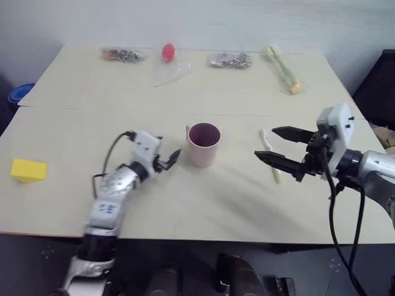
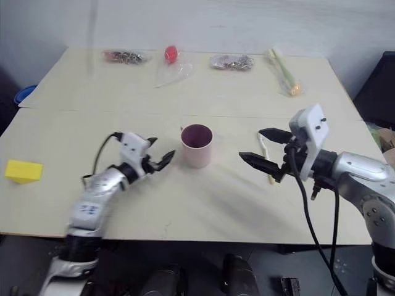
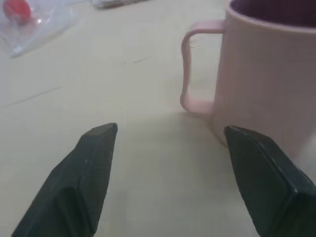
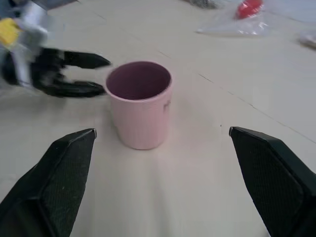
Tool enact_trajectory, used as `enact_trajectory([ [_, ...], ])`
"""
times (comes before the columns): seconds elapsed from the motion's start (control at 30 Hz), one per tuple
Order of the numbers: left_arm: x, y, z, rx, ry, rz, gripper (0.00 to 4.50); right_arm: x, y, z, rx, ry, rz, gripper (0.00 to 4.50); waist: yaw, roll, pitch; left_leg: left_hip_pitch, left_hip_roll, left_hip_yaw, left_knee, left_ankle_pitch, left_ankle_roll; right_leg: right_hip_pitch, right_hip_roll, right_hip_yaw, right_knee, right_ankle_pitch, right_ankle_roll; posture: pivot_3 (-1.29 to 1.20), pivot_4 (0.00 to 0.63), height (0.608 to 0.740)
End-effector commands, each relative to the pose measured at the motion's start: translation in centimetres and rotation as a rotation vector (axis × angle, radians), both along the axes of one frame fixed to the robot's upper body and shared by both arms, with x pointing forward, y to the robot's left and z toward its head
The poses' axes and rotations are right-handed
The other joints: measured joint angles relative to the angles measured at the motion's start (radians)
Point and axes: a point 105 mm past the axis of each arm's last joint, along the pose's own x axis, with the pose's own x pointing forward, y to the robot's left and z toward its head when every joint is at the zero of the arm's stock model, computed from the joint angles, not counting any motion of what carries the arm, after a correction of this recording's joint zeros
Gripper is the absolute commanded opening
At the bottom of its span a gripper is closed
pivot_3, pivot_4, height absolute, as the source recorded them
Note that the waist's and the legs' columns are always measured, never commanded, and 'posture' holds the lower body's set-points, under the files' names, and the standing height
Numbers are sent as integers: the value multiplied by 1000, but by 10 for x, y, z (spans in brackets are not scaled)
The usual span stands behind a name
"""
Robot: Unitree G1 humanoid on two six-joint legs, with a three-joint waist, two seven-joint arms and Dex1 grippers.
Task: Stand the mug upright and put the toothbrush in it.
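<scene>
the mug (image 1: 203, 143) stood upright on the tabletop (image 1: 185, 209), mouth up. my left fingers (image 1: 170, 159) were spread just beside it, holding nothing. my right fingers (image 1: 276, 148) were spread wide and empty above the toothbrush (image 1: 270, 155), which lay flat on the tabletop, off to the mug's right.

Mug (image 1: 203, 143) upright mid-table (image 1: 185, 203) – toothbrush (image 1: 270, 154) flat to its right (apart); bags (image 1: 229, 60) along far edge.

mug (image 1: 203, 144): matt pink plastic, smooth; table (image 1: 185, 203): pale matt wood; toothbrush (image 1: 270, 153): cream plastic
</scene>
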Motion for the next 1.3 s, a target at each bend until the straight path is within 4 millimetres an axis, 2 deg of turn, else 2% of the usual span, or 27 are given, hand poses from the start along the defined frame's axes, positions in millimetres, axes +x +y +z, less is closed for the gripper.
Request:
enact_trajectory([
  [0.03,-38,1,52,-76,104,-278,3563,27,-11,-10,-54,40,-152,4500,-3,1,0,0,0,0,0,0,0,0,0,0,1,0,0,0,150,740],
  [0.17,-74,13,117,-22,123,-545,3563,67,-21,-36,-78,183,-300,4500,-3,2,1,-1,-3,-2,0,0,0,0,-1,-1,-2,0,-1,0,150,740],
  [0.23,-81,14,135,11,131,-616,3563,83,-22,-49,-69,260,-353,4500,-4,4,2,-2,-6,-1,-1,0,0,0,0,-2,-4,0,-1,0,150,740],
  [0.37,-95,8,141,137,161,-734,3563,107,-26,-66,-53,349,-440,4500,-12,11,6,-1,-6,6,-5,0,0,0,1,-3,-5,-1,-1,0,150,740],
  [0.53,-89,6,139,245,123,-756,3563,111,-21,-90,-79,427,-430,4500,-30,11,6,-3,-5,7,-5,0,-1,-1,2,-2,-5,-1,-1,0,150,740],
  [0.63,-85,5,142,258,102,-754,3596,105,-14,-99,-76,453,-397,3883,-32,11,6,-2,-5,7,-4,1,-1,-1,3,-2,-5,-1,-1,0,150,740],
  [0.73,-83,5,144,254,88,-755,3596,101,-10,-102,-70,456,-388,2907,-32,11,6,-1,-5,7,-4,1,-2,-1,2,-2,-4,-1,-1,0,150,740],
  [0.77,-82,5,144,252,85,-756,3596,100,-10,-102,-65,455,-393,2459,-32,11,6,-1,-5,7,-4,1,-2,0,3,-2,-4,-1,-1,0,150,740],
  [0.87,-80,5,145,252,77,-753,3596,101,-11,-99,-78,417,-398,1553,-33,11,6,-1,-4,7,-4,1,-2,-1,3,-2,-4,-1,-1,0,150,740],
  [0.93,-78,5,146,250,71,-749,3596,105,-11,-92,-88,362,-404,858,-35,11,6,-1,-4,7,-4,1,-2,-1,3,-1,-4,-1,-1,0,150,740],
  [1.0,-76,7,147,244,66,-737,3596,113,3,-73,-41,276,-363,202,-39,11,6,-1,-4,7,-4,1,-2,-1,3,-1,-4,-1,-1,0,150,740],
  [1.03,-76,8,147,242,65,-732,3596,116,9,-65,-18,245,-347,157,-43,11,6,-2,-4,7,-4,1,-2,-1,3,-1,-4,-1,-1,0,150,740],
  [1.07,-74,10,147,239,62,-717,3596,121,21,-48,30,178,-324,157,-49,12,7,-2,-4,7,-4,1,-2,-1,3,-1,-4,-1,-1,0,150,740],
  [1.1,-73,13,147,235,60,-699,3596,125,40,-18,141,81,-290,157,-54,12,7,-2,-4,7,-4,1,-2,-1,3,-1,-4,-1,-1,0,150,740],
  [1.17,-71,20,148,219,59,-665,3596,125,68,22,321,-7,-216,157,-66,13,8,-2,-4,7,-6,1,-2,-7,3,2,-1,-1,-1,0,150,740],
  [1.23,-70,25,148,209,59,-635,3596,115,98,48,446,-38,-101,157,-75,16,9,-5,-5,8,-7,1,-3,-15,3,6,4,-1,-1,0,150,740],
  [1.3,-70,29,148,208,60,-617,3596,106,120,64,513,-64,-21,157,-81,16,9,-6,-4,7,-10,2,-4,-16,3,3,4,-2,-3,0,150,740],
])
